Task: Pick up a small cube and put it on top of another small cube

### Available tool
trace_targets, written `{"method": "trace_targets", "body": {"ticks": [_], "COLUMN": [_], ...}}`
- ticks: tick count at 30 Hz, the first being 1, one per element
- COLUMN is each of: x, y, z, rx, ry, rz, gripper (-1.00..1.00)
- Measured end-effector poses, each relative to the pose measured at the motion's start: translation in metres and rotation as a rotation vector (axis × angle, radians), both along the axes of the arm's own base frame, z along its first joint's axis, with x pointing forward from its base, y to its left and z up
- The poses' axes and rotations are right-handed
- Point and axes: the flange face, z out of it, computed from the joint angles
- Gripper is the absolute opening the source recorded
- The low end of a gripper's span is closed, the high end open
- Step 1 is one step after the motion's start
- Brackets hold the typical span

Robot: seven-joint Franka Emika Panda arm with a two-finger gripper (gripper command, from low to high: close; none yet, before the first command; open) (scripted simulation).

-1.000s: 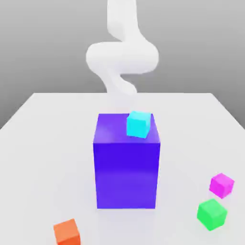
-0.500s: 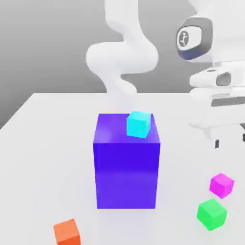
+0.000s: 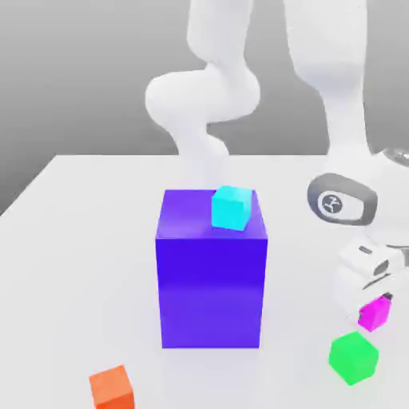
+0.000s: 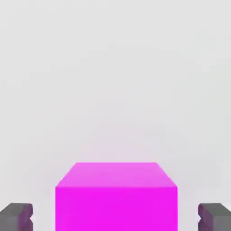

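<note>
Dark grey fingers (image 4: 18, 217) have come down around the magenta cube (image 4: 116, 207)

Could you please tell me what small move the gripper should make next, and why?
Probably close the fingers onto the magenta cube: the hand view shows it between them, with a gap on each side, and the exterior view shows the gripper down around it, beyond the green cube.
</note>
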Motion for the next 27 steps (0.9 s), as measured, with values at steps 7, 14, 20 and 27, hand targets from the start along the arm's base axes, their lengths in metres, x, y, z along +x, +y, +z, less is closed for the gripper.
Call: {"method": "trace_targets", "body": {"ticks": [7,14,20,27], "x": [0.001,0.048,0.107,0.111], "y": [0.001,-0.023,-0.063,-0.067], "z": [0.027,0.081,0.100,0.055], "rx": [0.002,-0.004,-0.001,-0.001], "ry": [-0.001,-0.002,-0.001,-0.001], "rz": [-0.001,-0.116,-0.270,-0.281], "gripper": [-1.00,-1.00,-1.00,1.00]}}
